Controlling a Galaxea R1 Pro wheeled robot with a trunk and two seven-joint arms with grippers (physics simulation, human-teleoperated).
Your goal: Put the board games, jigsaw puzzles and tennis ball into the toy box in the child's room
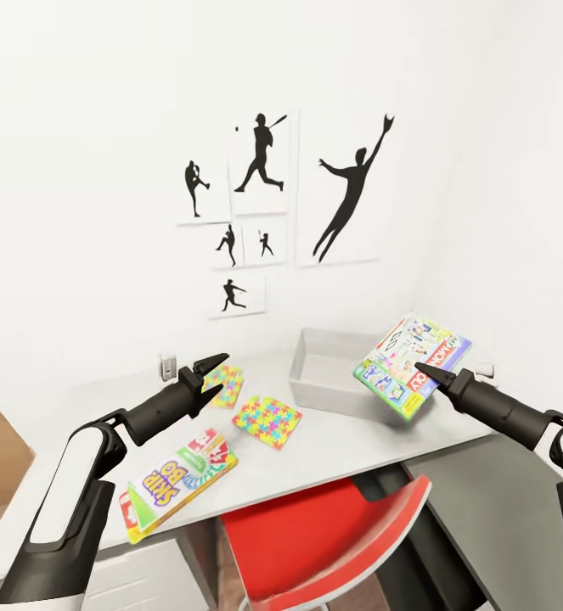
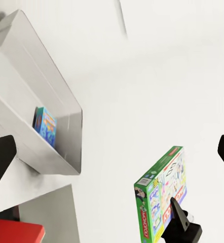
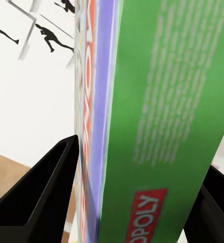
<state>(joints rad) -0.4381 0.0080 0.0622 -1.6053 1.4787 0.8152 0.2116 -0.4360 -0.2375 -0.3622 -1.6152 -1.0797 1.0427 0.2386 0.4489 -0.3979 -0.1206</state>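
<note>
My right gripper (image 1: 420,373) is shut on the white-and-green Monopoly box (image 1: 410,360), holding it tilted in the air over the right end of the light-grey toy box (image 1: 313,380). In the right wrist view the Monopoly box (image 3: 157,116) is clamped edge-on in my right gripper (image 3: 127,202). My left gripper (image 1: 223,372) hovers open over the table (image 1: 349,445), above one jigsaw puzzle (image 1: 227,386); the second puzzle (image 1: 267,421) lies beside it. The Skip-Bo box (image 1: 179,480) lies at the table's front edge. The small blue box (image 2: 44,125) stands inside the toy box (image 2: 41,66). The ball is out of view.
A red chair (image 1: 336,535) is tucked under the table's front edge. The dark-grey side cabinet (image 1: 485,518) lies low at the right. Athlete silhouette posters (image 1: 260,191) hang on the white wall, with a wall outlet (image 1: 168,367) behind the table.
</note>
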